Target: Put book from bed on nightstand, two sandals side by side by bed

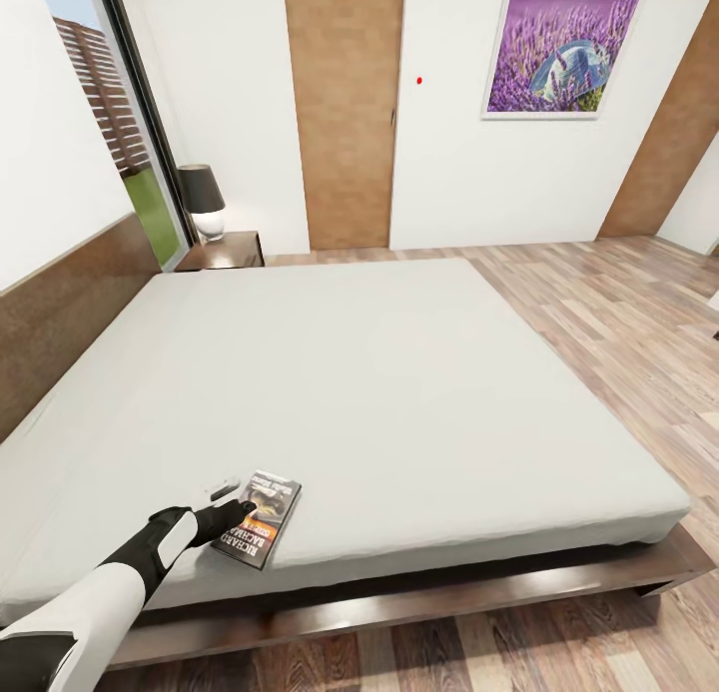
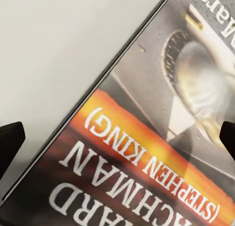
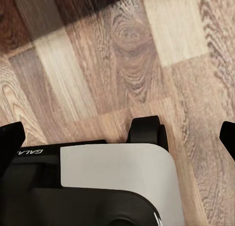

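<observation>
The book (image 1: 272, 512) lies flat on the off-white bed (image 1: 379, 392), close to its front left edge, cover up with the orange band and white lettering showing. My left gripper (image 1: 238, 515) hovers low over the book's left part, open. Close up, the book cover (image 2: 147, 138) spans the space between the left gripper's (image 2: 117, 138) black fingertips (image 2: 10, 140), which stand wide apart. A dark nightstand (image 1: 235, 253) stands at the bed's far left corner. My right gripper (image 3: 117, 138) hangs open above the wood floor (image 3: 147, 55) and my own base. The sandals are out of view.
A lamp (image 1: 203, 201) with a dark shade sits on the nightstand. The brown headboard (image 1: 70, 313) runs along the left wall beside a window. Behind the bed are a wooden door (image 1: 345, 113) and a lavender picture (image 1: 561, 51). Plank floor (image 1: 639, 303) opens to the right.
</observation>
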{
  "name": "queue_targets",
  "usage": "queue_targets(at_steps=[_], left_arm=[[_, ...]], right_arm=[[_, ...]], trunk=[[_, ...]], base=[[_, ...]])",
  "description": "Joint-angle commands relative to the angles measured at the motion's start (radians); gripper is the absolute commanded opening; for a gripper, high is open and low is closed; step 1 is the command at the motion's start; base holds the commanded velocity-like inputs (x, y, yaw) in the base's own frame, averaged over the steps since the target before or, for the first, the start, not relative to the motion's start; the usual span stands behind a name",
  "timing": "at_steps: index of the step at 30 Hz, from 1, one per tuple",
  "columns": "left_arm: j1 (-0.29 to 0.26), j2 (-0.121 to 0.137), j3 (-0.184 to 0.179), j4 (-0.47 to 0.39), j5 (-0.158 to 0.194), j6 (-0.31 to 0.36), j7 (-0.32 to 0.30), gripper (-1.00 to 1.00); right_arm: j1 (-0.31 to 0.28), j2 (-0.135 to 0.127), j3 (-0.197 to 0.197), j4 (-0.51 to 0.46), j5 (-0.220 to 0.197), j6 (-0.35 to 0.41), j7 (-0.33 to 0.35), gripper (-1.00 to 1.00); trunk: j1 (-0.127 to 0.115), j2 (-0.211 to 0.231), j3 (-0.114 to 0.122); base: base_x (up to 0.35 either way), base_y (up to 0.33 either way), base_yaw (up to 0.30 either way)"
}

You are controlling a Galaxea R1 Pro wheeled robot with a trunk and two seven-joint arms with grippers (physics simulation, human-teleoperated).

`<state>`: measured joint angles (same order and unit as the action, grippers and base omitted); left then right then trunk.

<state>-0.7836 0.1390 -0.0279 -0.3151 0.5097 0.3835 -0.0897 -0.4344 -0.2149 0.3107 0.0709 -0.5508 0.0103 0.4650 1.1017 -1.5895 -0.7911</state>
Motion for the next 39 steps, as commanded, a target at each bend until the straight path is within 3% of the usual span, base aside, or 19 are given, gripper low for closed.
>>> queue_targets(at_steps=[1,5,39], left_arm=[[0.0,0.001,-0.003,-0.001,0.005,0.004,-0.001,1.0],[0.0,0.001,-0.003,-0.001,0.005,0.005,-0.001,1.0],[0.0,0.001,-0.003,-0.001,0.005,0.004,-0.001,1.0]], right_arm=[[-0.001,0.0,0.007,0.003,-0.011,0.001,0.006,1.0],[-0.001,0.0,0.007,0.003,-0.011,0.001,0.006,1.0],[-0.001,0.0,0.007,0.004,-0.009,0.0,0.006,1.0]], trunk=[[0.0,0.0,-0.001],[-0.012,0.021,0.009],[-0.012,0.021,0.009]], base=[[0.0,0.0,0.0],[0.0,0.0,0.0],[0.0,0.0,-0.027]])
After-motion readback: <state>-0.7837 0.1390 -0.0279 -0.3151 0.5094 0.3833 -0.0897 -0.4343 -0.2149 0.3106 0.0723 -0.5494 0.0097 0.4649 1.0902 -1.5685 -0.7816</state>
